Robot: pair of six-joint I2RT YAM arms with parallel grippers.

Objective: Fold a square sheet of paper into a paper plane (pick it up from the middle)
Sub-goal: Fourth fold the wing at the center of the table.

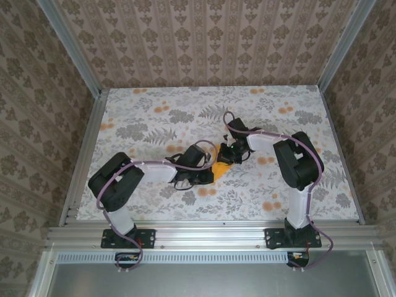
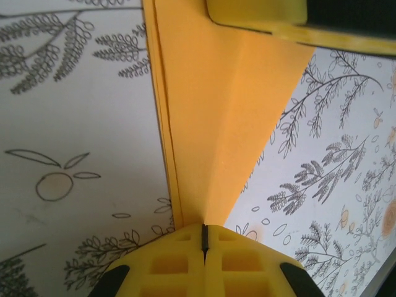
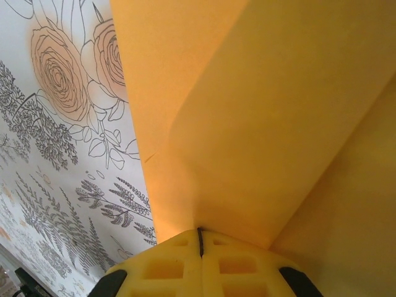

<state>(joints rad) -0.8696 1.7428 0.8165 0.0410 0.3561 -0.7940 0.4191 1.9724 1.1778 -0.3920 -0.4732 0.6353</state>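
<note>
Right: one flat table point(image 1: 154, 111), matte grey floral print. One orange paper point(image 1: 221, 171), thin, smooth, folded into creased triangular facets, sits near table centre, slightly toward 6 o'clock. Left gripper point(image 2: 204, 232) is clamped on it from 9 o'clock, right gripper point(image 3: 199, 235) pinches it from 2. Two yellow waffle-moulded fingers point(image 2: 170, 263) each.

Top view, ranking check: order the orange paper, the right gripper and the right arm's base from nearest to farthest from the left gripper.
1. orange paper, clamped in the left gripper.
2. right gripper, just up-right, also clamping it.
3. right arm's base, near edge, far right.
</note>
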